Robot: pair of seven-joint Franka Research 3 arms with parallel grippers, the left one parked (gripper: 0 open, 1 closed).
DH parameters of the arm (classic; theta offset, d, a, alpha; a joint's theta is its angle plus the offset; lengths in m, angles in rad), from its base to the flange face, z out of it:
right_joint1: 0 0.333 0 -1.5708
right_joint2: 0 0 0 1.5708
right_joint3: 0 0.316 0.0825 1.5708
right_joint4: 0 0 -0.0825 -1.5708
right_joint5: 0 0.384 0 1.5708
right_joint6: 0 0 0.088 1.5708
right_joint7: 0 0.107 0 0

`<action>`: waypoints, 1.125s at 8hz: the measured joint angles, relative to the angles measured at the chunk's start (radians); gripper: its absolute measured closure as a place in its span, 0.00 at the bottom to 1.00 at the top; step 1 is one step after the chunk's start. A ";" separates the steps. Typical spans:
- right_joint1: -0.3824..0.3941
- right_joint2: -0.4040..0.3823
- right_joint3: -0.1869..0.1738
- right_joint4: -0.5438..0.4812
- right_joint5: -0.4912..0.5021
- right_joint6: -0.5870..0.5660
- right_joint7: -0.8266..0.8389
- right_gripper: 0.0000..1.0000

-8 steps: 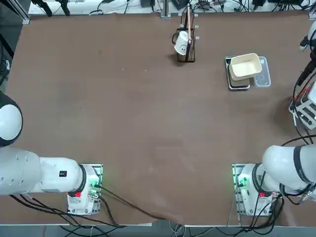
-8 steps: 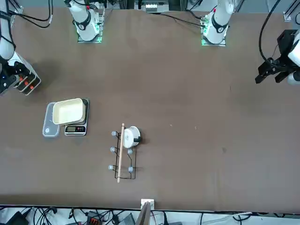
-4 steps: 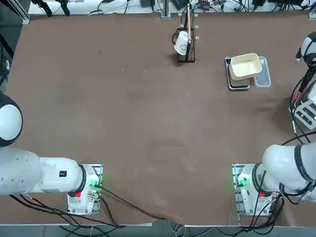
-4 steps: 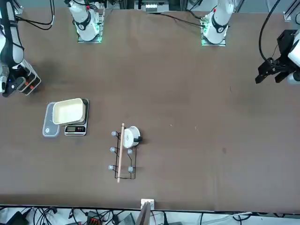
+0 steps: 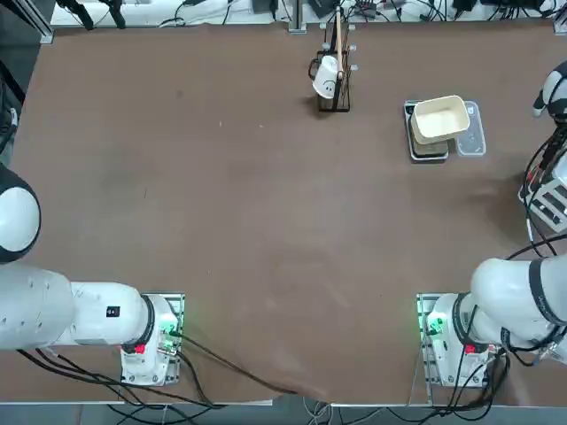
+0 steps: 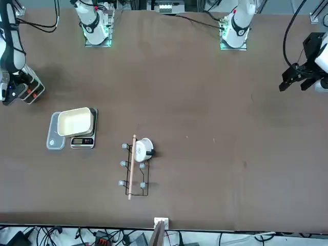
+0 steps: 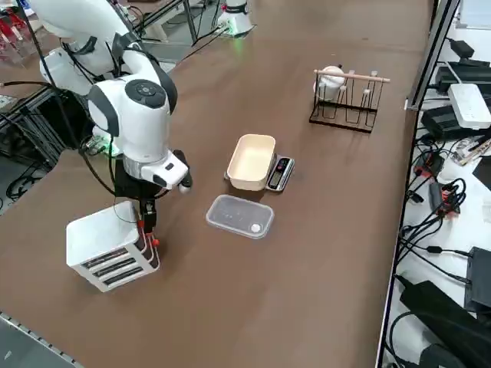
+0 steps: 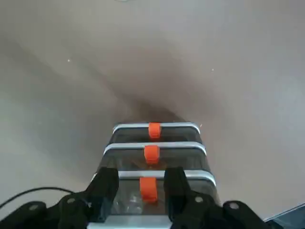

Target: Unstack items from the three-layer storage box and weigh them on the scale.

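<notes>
The three-layer storage box is a white tiered case with clear fronts and orange latches, standing at the table's right edge. My right gripper hangs at the box's front top corner. In the wrist view the gripper is open, with one black finger on either side of the top layer's orange latch and a gap on both sides. The items are hidden inside the box. The scale lies further in with a cream tray on it.
A clear plastic container lies between the box and the scale. A dark wire stand with a white mug stands at the far side. Cables and equipment run along the far table edge.
The right arm moved down a little over the storage box in the first half second, bringing the gripper to the box's top. Since then it has barely moved.
</notes>
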 joint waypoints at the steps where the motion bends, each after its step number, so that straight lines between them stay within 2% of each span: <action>1: -0.003 0.000 0.000 0.000 0.000 0.000 0.000 0.41; 6: -0.006 0.001 0.004 0.000 -0.012 0.000 -0.001 0.59; 8: -0.006 0.001 0.004 0.002 -0.014 0.009 -0.001 0.86; 9: -0.006 0.001 0.004 0.002 -0.014 0.009 -0.001 0.88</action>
